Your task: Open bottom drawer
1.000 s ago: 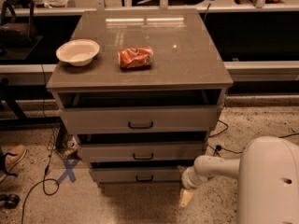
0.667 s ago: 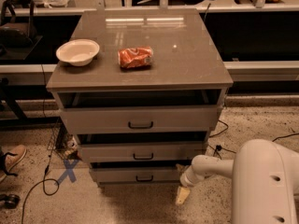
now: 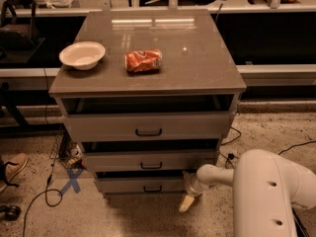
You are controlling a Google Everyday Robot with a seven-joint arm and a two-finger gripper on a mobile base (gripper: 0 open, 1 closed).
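Note:
The bottom drawer [image 3: 140,184] is the narrowest of three grey-beige drawers, low in the cabinet, with a small black bar handle [image 3: 152,188]. It sticks out slightly, like the two drawers above it. My gripper [image 3: 187,201] hangs at the end of the white arm [image 3: 217,176], in front of the bottom drawer's right end and close to the floor, pointing down and left. It is apart from the handle.
The cabinet top [image 3: 197,68] carries a white bowl [image 3: 82,55] and a crushed orange-red can [image 3: 143,60]. The mid-sized drawer [image 3: 148,160] and the widest top drawer [image 3: 145,125] are above. Cables [image 3: 47,189], a blue floor cross [image 3: 72,180] and a shoe [image 3: 14,167] lie left.
My arm and gripper have shifted a little left, closer to the bottom drawer's right end. The drawers have not moved.

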